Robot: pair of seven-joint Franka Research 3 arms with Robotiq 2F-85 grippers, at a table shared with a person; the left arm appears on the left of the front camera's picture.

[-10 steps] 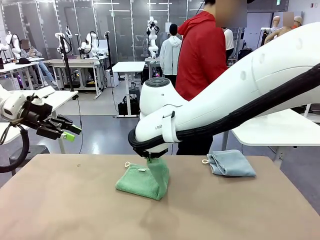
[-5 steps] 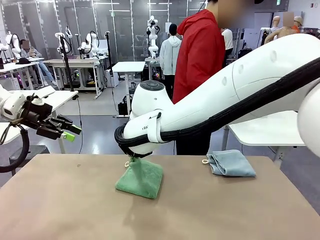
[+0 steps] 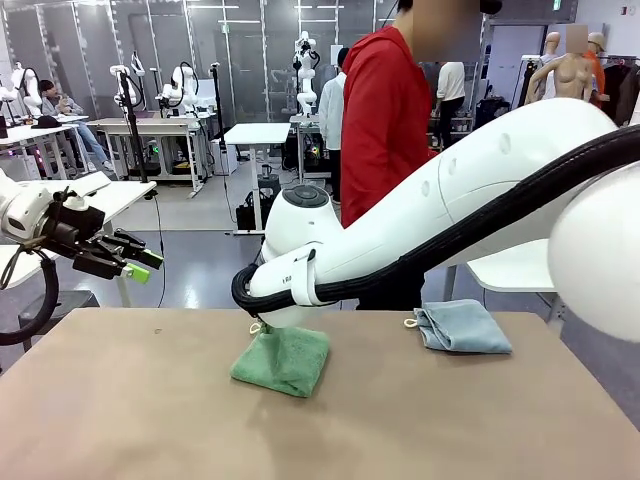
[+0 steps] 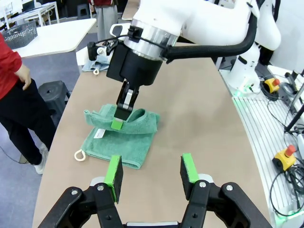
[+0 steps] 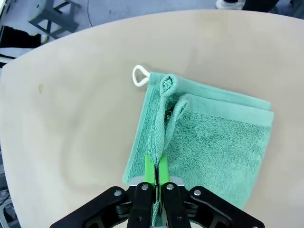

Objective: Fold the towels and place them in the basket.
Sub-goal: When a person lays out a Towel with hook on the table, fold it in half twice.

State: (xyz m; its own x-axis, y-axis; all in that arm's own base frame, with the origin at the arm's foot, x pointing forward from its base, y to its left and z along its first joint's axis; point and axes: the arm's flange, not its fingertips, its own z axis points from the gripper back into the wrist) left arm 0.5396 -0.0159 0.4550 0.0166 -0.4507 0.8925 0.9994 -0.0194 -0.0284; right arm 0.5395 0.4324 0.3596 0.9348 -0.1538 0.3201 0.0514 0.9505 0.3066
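The light green towel (image 3: 285,360) lies folded in the table's middle, its white loop (image 5: 139,76) at the far left corner. My right gripper (image 5: 156,164) is shut on a raised fold of this towel (image 5: 213,142), low over its left side (image 4: 122,111). The pale grey-blue towel (image 3: 463,326) lies folded at the far right, apart from both grippers. My left gripper (image 3: 135,262) hangs open and holds nothing, raised off the table's left side, its green pads (image 4: 114,172) facing the green towel (image 4: 121,137). A dark wire-mesh basket (image 4: 21,34) stands on a white side table.
A person in a red top (image 3: 385,120) stands at the far edge, turned sideways. My right arm (image 3: 450,200) reaches across the table from the right. The tan tabletop (image 3: 120,400) is bare in front and at the left. White tables stand beyond.
My right gripper has carried the green towel's lifted edge leftward and down, so the towel now lies flatter. The left arm has not moved.
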